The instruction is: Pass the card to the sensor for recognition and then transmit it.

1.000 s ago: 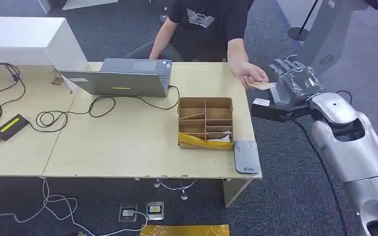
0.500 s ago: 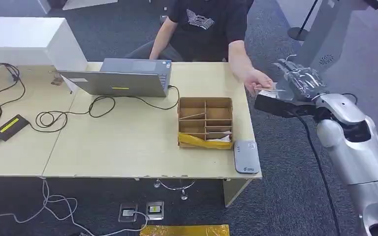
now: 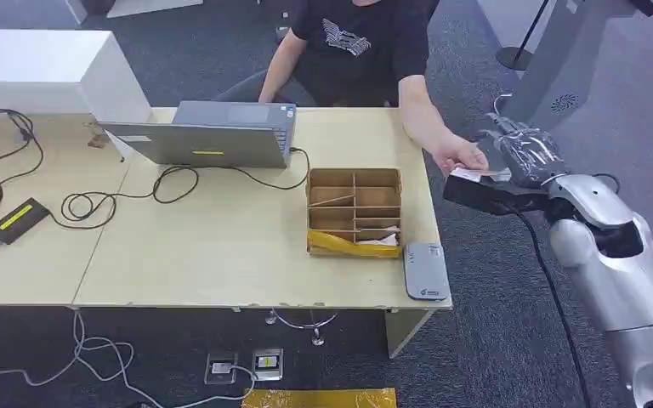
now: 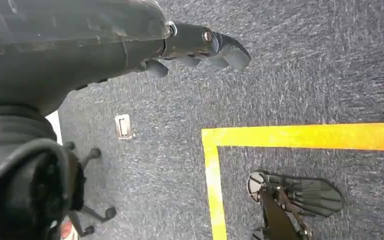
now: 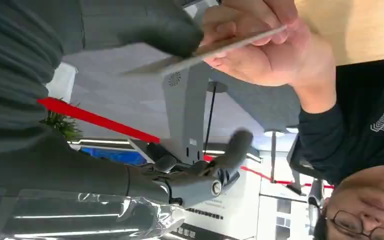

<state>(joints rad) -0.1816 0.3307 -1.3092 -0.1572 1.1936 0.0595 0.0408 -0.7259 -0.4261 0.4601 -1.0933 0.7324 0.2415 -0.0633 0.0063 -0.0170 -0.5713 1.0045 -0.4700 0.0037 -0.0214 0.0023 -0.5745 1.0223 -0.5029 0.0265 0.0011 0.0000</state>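
A person's hand point(image 3: 457, 156) holds a pale card point(image 3: 477, 174) out past the table's right edge, against my right hand point(image 3: 523, 155). In the right wrist view the card point(image 5: 215, 47) is pinched in the person's fingers point(image 5: 265, 55). Its free end lies under my thumb point(image 5: 155, 30), while my other fingers point(image 5: 220, 167) stand well apart from it. The grey card sensor point(image 3: 426, 270) lies flat at the table's front right corner. My left hand point(image 4: 130, 35) hangs over the carpet and holds nothing.
A compartmented cardboard box point(image 3: 354, 174) stands behind the sensor, with a yellow strip along its front. A laptop point(image 3: 212, 136) and cables sit further left on the table point(image 3: 221, 255). The person sits behind the table's far edge. Yellow floor tape point(image 4: 300, 136) lies below my left hand.
My right hand has drifted right and a little lower, off the table's edge. The person's hand followed with the card, which now lies against my thumb.
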